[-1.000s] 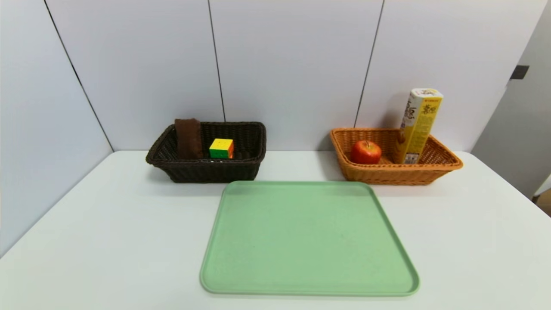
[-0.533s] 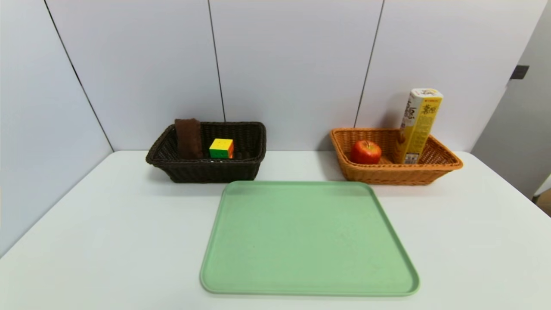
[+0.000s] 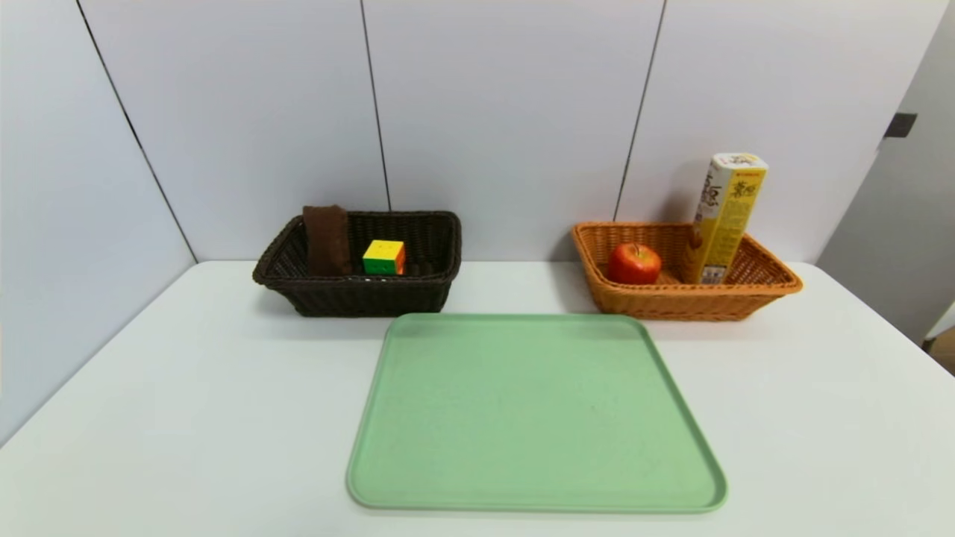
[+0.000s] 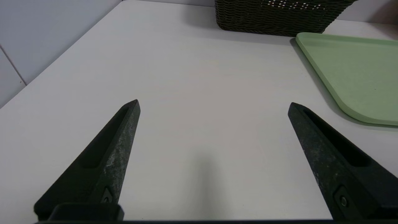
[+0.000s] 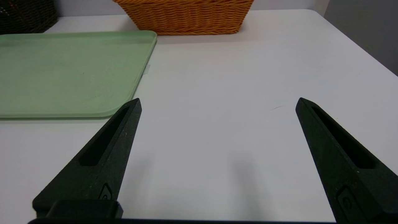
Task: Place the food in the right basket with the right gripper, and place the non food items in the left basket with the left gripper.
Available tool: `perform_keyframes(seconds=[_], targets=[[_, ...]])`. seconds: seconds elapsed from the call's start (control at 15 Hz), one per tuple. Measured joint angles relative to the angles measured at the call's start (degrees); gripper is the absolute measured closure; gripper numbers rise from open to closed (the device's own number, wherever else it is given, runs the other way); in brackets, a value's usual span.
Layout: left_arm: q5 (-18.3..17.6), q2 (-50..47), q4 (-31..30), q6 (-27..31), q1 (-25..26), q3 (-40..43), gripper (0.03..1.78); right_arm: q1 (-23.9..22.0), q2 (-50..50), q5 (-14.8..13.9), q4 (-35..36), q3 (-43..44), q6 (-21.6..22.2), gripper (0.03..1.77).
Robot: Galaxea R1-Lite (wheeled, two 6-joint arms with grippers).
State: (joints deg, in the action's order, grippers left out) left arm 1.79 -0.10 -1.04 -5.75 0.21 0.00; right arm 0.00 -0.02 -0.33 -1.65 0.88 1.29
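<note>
The left gripper [image 4: 213, 104] and right gripper [image 5: 217, 102] hung spread wide and empty above the white table [image 3: 186, 418]. Beyond the left one stood the dark basket [image 3: 358, 294] with cloth bundle [image 3: 326, 239] and puzzle cube [image 3: 383, 256]; beyond the right, the orange basket [image 3: 686, 302] held apple [image 3: 634, 263] and snack box [image 3: 724, 216]. Neither wrist view showed the baskets' insides.

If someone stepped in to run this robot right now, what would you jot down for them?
Left gripper: open, holding nothing, above the bare table short of the dark basket.
Right gripper: open, holding nothing, short of the orange basket.
Dark basket holds the brown cloth and puzzle cube.
Orange basket holds the apple and the snack box, standing tilted.
Green tray: nothing on it.
Done: every visible item sorted. Left: nothing I can see.
</note>
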Motion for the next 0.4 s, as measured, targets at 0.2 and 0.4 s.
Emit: perform_keyframes(seconds=[0.2, 0.4], targets=[[0.0, 0.0, 0.0, 0.0, 0.0, 0.0, 0.12, 0.0, 0.0, 0.0, -0.1, 0.1, 0.0, 0.09], [0.0, 0.0, 0.0, 0.0, 0.0, 0.0, 0.12, 0.0, 0.0, 0.0, -0.1, 0.1, 0.0, 0.09]])
